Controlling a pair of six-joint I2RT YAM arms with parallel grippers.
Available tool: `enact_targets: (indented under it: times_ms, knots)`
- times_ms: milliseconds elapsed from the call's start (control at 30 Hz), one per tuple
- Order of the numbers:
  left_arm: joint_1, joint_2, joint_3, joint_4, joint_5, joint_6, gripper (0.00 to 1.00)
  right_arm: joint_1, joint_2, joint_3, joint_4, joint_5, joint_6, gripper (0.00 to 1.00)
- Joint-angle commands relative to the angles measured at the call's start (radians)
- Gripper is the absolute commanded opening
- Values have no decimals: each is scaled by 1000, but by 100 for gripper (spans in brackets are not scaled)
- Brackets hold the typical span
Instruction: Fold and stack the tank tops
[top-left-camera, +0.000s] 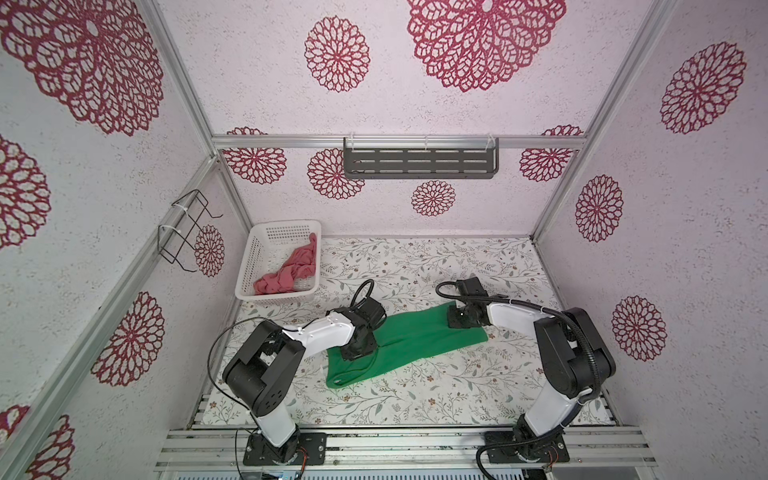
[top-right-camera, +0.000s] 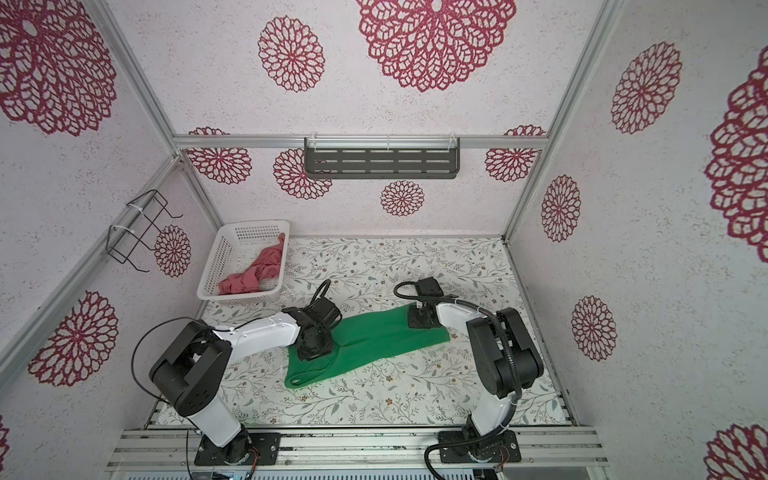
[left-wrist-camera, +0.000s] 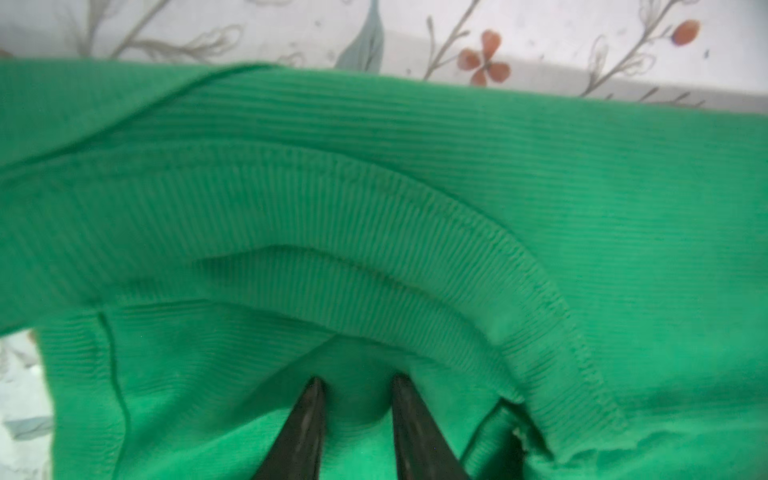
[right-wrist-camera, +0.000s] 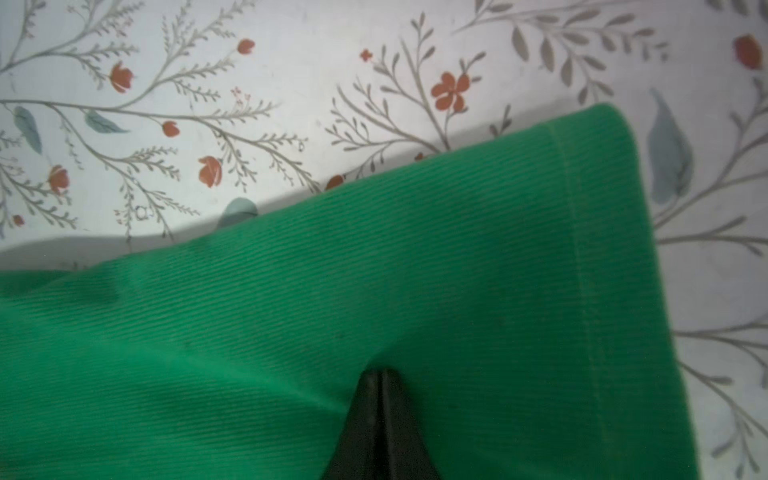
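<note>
Right claw (right-wrist-camera: 380, 374) pinched shut on ribbed green tank top (right-wrist-camera: 415, 270), left claw (left-wrist-camera: 357, 379) narrowly parted.

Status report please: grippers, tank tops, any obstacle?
Left gripper jaws apart, tips on bright green ribbed tank top. Right gripper shut, pinching it near hem. Dusty pink-red tank top crumpled in white perforated plastic basket. No obstacle seen.

This was a robot test cell in a lab, dressed to pass for a home; bare aluminium framing (top-left-camera: 399, 142) held wall panels (top-left-camera: 457, 108) papered with red floral medallions; the bench (top-left-camera: 457, 266) wore a leaf-and-flower print; the left arm (top-left-camera: 266, 374) and the right arm (top-left-camera: 573, 357) stood bolted to slotted rails (top-left-camera: 415, 446) at the front; a dark slotted shelf (top-left-camera: 419, 163) and a wire rack (top-left-camera: 187, 232) hung by white zip ties; a white laundry basket (top-left-camera: 249, 266) sat on the bench, back left.
</note>
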Motion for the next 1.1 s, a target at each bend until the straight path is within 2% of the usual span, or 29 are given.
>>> enact_targets:
  times_ms: [0, 100, 200, 267, 333, 400, 433, 467, 500, 533, 600, 700, 833, 967, 1067]
  knots:
    - [12, 183, 32, 165, 25, 38, 31, -3, -78, -129, -60, 34, 97, 8]
    - [29, 315, 190, 132, 28, 128, 34, 5, -171, -256, -87, 12, 196, 9]
    - [55, 438, 390, 66, 48, 247, 37, 62, -304, -368, -118, -17, 299, 12]
    - [71, 537, 558, 11, 81, 333, 37, 117, -409, -398, -143, -35, 353, 15]
    - [72, 601, 706, -26, 103, 412, 38, 157, -514, -376, -198, 2, 360, 21]
    - [71, 641, 842, -64, 127, 480, 39, 161, -604, -334, -255, 58, 321, 30]
    - [71, 650, 900, -88, 127, 513, 41, 158, -642, -316, -267, 90, 294, 37]
    - [71, 650, 947, -113, 123, 539, 42, 150, -669, -303, -269, 119, 279, 50]
    - [74, 644, 975, -128, 116, 560, 44, 143, -682, -298, -266, 143, 280, 67]
    - [75, 631, 989, -137, 106, 583, 46, 130, -692, -300, -238, 138, 263, 69]
    - [85, 590, 993, -163, 78, 617, 50, 101, -668, -280, -197, 91, 212, 64]
    - [101, 494, 955, -209, 6, 636, 54, 93, -537, -179, -220, 83, 158, 56]
    - [109, 343, 808, -197, -37, 559, 56, 96, -359, -61, -243, 68, 94, 47]
    - [92, 242, 587, -62, 59, 386, 55, 95, -240, -10, -239, 45, 53, 40]
    - [67, 240, 478, 45, 115, 279, 53, 95, -179, -8, -217, 12, 48, 36]
